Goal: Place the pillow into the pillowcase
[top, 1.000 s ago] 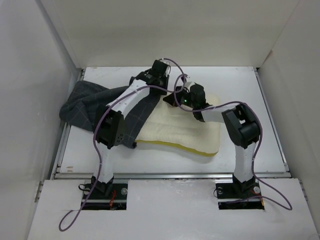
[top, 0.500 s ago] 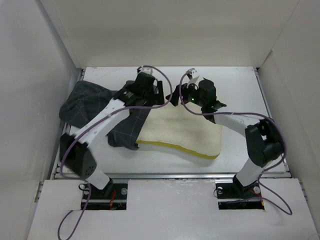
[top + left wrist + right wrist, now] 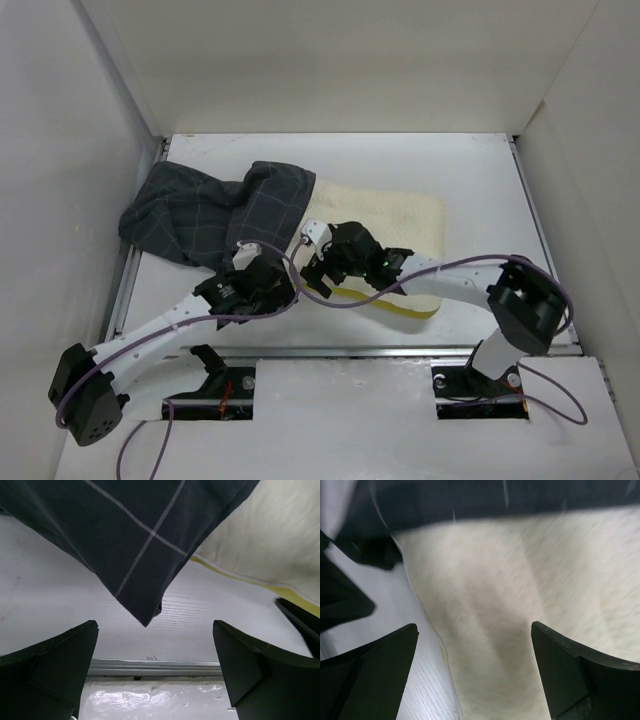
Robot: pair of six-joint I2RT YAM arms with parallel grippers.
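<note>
The pillowcase (image 3: 215, 212), dark grey with a thin light check, lies crumpled at the left and its open end covers the left end of the cream pillow (image 3: 385, 225). The pillow's right part lies bare, a yellow edge along its near side. My left gripper (image 3: 270, 290) hovers low by the pillowcase's near corner (image 3: 142, 555), open and empty (image 3: 155, 675). My right gripper (image 3: 316, 264) hangs over the pillow's near left part, open with nothing between its fingers (image 3: 475, 672); pillow fabric (image 3: 510, 605) fills that view, the pillowcase hem (image 3: 495, 500) beyond.
White walls (image 3: 80, 150) enclose the table on three sides. A metal rail (image 3: 150, 667) runs along the table's near edge. The right arm's elbow (image 3: 525, 310) stands off the pillow's right end. Purple cables (image 3: 350, 300) trail from both arms.
Both arms swung back from the pillow's far side to its near edge and both grippers opened. The pillowcase they let go of now lies over the pillow's left end.
</note>
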